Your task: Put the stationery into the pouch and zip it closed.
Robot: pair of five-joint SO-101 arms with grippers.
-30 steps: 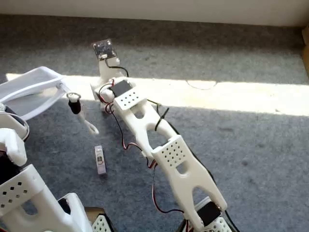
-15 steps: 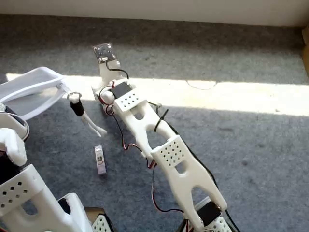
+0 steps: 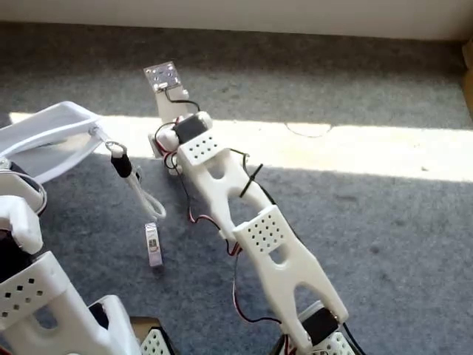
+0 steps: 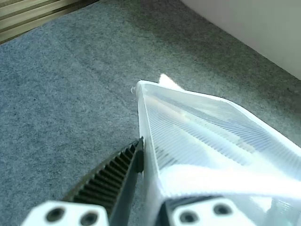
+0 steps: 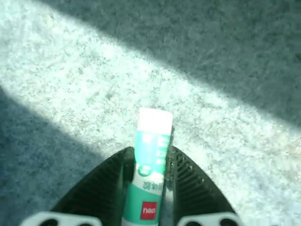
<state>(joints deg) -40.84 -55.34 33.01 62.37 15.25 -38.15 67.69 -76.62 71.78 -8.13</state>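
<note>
A white mesh pouch is held up at the far left; in the left wrist view the pouch rises between the jaws, and my left gripper is shut on its edge. From the pouch's corner hangs a black zipper pull with a white strap loop. The right arm stretches across to just right of the pouch. My right gripper is shut on a green and white tube above sunlit carpet. A small pale stick-shaped item lies on the carpet below the strap.
Grey carpet covers the floor, crossed by a bright sunlit band. A pale wall runs along the far edge. The left arm's white links occupy the near left corner.
The right arm's wrist has shifted slightly right and away. The pouch's zipper pull and strap loop have swung down and to the right. The pouch and the small item stay put.
</note>
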